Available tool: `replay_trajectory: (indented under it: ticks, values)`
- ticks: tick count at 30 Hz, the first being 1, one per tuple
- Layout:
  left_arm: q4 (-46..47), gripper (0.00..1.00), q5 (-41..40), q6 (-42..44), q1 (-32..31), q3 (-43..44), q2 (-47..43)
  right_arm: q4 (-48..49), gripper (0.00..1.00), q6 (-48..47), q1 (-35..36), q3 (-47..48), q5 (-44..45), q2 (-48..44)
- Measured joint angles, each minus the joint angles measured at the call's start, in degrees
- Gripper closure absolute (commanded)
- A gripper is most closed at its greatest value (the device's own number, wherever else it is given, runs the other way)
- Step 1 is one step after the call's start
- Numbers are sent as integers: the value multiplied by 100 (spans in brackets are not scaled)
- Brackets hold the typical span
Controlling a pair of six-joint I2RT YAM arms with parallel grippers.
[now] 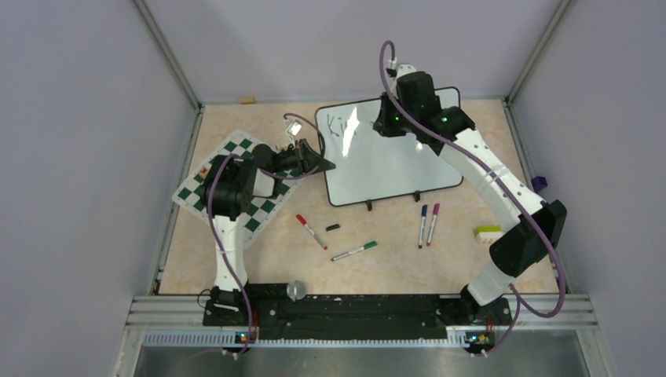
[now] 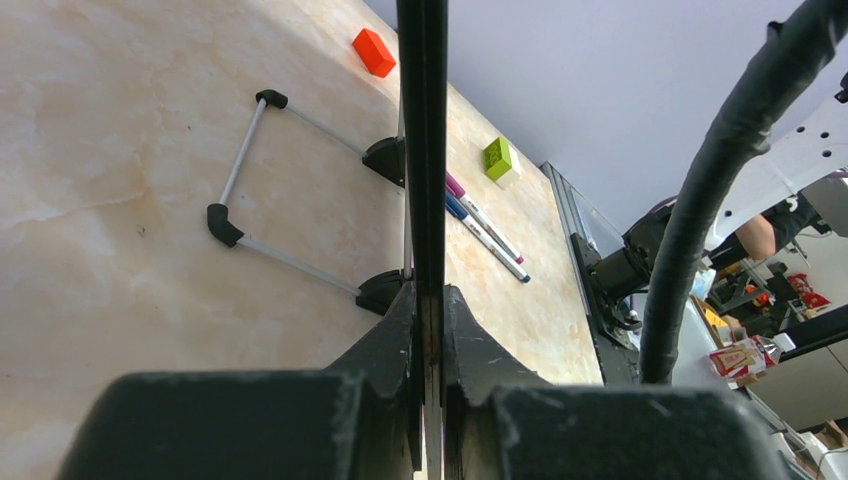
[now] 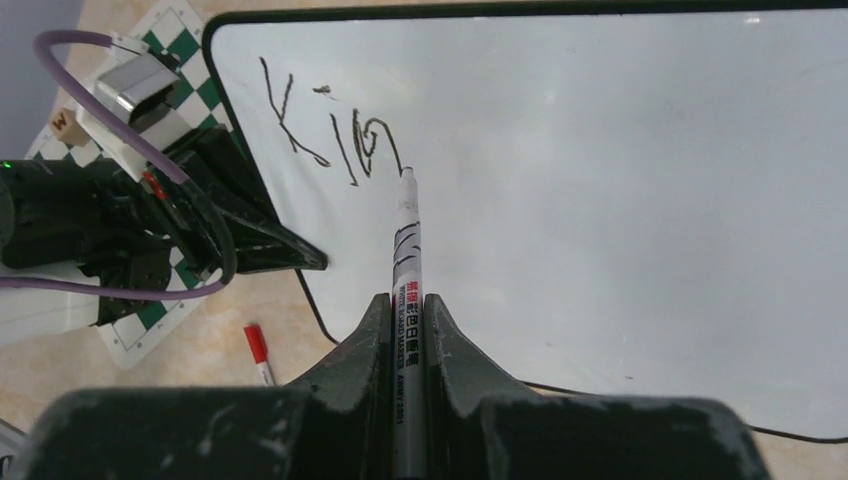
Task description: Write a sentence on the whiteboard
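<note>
Clamps the right hand on a black marker, tip meeting the whiteboard at the end of the strokes "Kin" of the sentence, near the board's upper left corner. Pinches the left hand tight on the whiteboard's left edge, propped on its black feet at the far middle of the bench, beside the chess mat.

The top view looks down from over the table's near edge. The left wrist view sights close along the whiteboard's edge, the right wrist view faces its written corner along a marker; all three share that board.
</note>
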Motion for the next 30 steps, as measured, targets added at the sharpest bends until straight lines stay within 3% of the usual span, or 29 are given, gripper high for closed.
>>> replay_trajectory:
  ticks: [30]
  values:
    - [-35, 100, 256, -63, 63, 317, 210, 544, 100, -199, -37, -431, -133, 0]
